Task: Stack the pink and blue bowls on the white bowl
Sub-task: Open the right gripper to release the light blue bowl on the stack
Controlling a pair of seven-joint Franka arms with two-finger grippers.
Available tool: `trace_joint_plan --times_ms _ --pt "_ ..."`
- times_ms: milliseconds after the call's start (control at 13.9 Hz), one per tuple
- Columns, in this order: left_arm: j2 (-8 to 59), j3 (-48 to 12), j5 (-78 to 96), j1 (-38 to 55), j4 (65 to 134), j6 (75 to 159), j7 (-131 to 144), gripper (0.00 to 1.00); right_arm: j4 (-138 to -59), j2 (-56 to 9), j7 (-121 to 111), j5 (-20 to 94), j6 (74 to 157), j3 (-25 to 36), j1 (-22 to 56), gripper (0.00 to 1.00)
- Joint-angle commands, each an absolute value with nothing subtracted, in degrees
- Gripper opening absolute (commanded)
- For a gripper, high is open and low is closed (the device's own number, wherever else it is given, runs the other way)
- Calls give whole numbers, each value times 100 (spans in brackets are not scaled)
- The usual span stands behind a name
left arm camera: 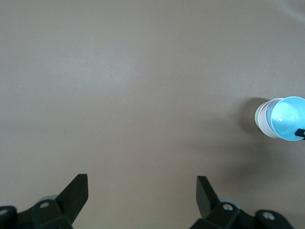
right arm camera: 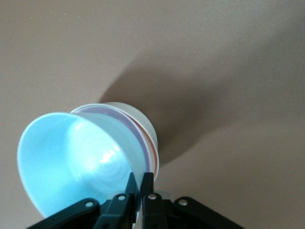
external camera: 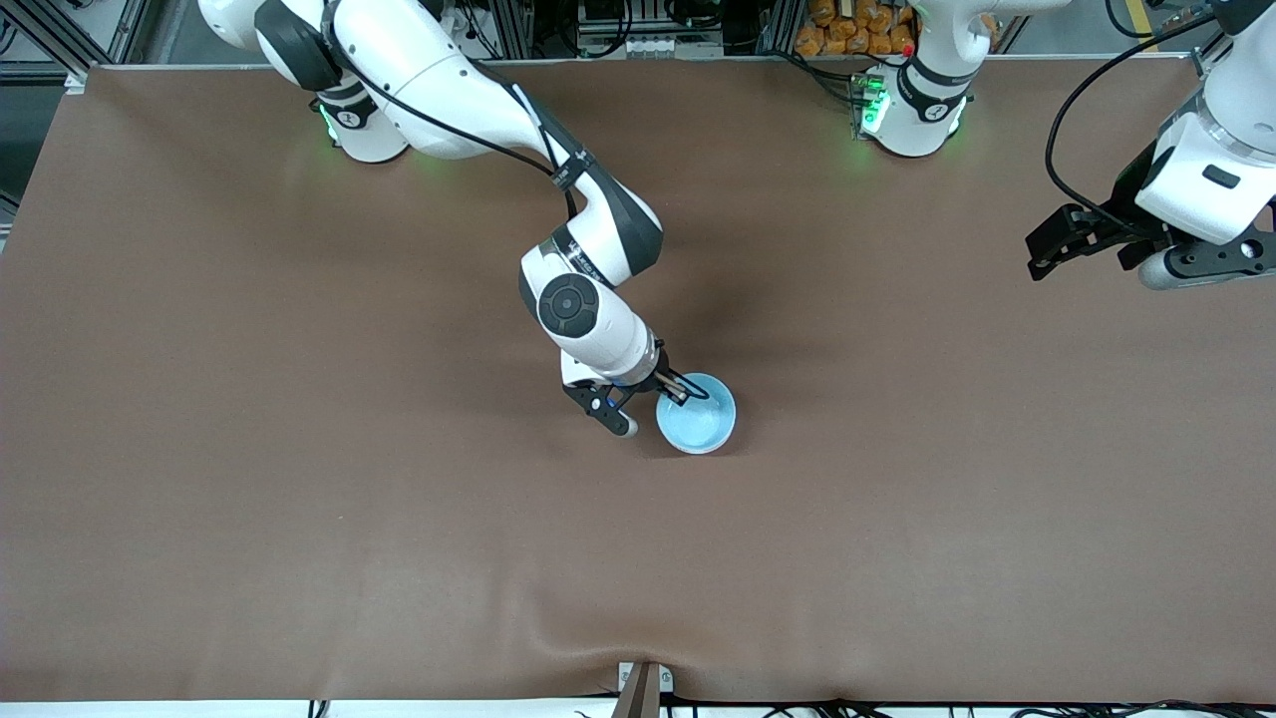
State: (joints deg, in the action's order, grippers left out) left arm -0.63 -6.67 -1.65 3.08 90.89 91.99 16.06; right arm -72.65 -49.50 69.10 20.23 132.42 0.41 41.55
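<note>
Overall, smooth brown table (external camera: 299,449) throughout.

Blue bowl (right arm camera: 71,162) nested in pink bowl (right arm camera: 148,148), white bowl (right arm camera: 143,121)

You see two glossy white arms with dark grey joint bands and thin black cables along their links. The right arm (external camera: 588,299) has a round black cap on its wrist. Each base glows green at its ring. The left claw (external camera: 1057,244) and right claw (external camera: 678,391) have black fingers with small silver screws.
</note>
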Motion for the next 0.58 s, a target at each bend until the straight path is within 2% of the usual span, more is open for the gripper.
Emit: trace_joint_plan --times_ms 0,360,504 --pt "-44 -659 -88 299 9070 9220 1512 100 -6996 -5080 6970 1306 13192 123 4280 100" --pt "-18 -650 -88 299 9062 9272 1512 100 -6987 -4729 6917 1019 13122 106 3895 100" --pt "-18 -650 -79 308 9062 9281 1512 100 -7048 -4387 6856 993 13018 123 3727 100"
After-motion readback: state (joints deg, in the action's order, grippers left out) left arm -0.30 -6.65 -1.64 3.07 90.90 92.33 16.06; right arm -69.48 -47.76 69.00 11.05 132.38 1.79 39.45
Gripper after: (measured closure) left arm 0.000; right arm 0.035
